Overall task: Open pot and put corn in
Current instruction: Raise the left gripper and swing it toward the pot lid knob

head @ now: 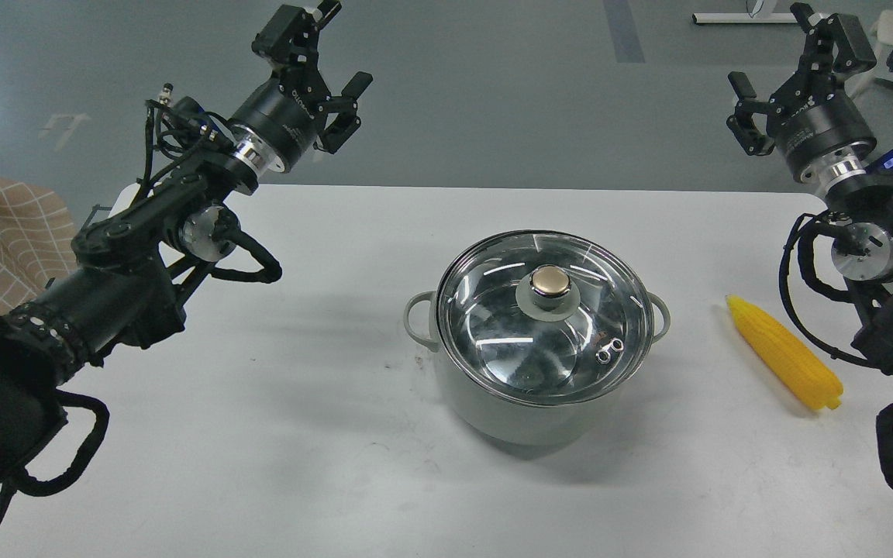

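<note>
The pot [493,403] is sitting near the middle of the white table [260,434] with its glass lid [543,318] resting closed on the rim; through the glass only the shiny steel interior is showing; the corn [785,353] is lying on the table to the right of the pot, apart from it. The left gripper [334,50] is hanging above the far left of the table with fingers spread wide, holding nothing; the right gripper [784,58] is hovering at the far right, likewise wide open and empty.
</note>
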### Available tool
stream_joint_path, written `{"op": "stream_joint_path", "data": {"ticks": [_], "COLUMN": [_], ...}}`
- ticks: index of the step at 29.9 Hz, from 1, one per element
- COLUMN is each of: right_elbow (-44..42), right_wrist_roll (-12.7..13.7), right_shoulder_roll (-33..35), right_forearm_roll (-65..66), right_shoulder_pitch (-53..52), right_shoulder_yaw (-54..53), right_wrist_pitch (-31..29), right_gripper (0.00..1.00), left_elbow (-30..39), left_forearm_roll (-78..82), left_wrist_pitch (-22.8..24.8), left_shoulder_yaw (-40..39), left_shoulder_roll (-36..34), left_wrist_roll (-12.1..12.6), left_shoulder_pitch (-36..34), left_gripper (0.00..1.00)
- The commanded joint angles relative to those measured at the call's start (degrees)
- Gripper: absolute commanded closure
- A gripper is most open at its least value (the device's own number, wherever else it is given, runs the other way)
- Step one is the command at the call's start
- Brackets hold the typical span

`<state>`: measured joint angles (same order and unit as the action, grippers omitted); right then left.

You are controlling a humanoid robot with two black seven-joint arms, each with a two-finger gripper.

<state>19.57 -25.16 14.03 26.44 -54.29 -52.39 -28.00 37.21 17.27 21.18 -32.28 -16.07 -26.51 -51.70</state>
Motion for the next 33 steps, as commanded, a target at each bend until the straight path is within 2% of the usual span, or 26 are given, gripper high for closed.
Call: {"op": "stream_joint_path", "data": {"ticks": [1,33], "right_elbow": [-0.06,-0.15], "right_wrist_roll": [0.02,0.02], "right_shoulder_roll": [0.03,0.03], "right_forearm_roll": [0.01,0.01], "right_shoulder_pitch": [0.32,-0.12], "right_shoulder_yaw": [0.01,0.36], "right_wrist_pitch": [0.0,0.0], "right_gripper": [0.0,0.0], "left_elbow": [-0.03,-0.29], "left_forearm_roll": [0.04,-0.05], "left_wrist_pitch": [-0.17,3.78], "left_shoulder_yaw": [-2.16,-2.79], "left_shoulder_roll": [0.34,0.16], "left_wrist_roll": [0.05,0.05], "left_shoulder_pitch": [0.99,0.72], "left_gripper": [0.02,0.02]}}
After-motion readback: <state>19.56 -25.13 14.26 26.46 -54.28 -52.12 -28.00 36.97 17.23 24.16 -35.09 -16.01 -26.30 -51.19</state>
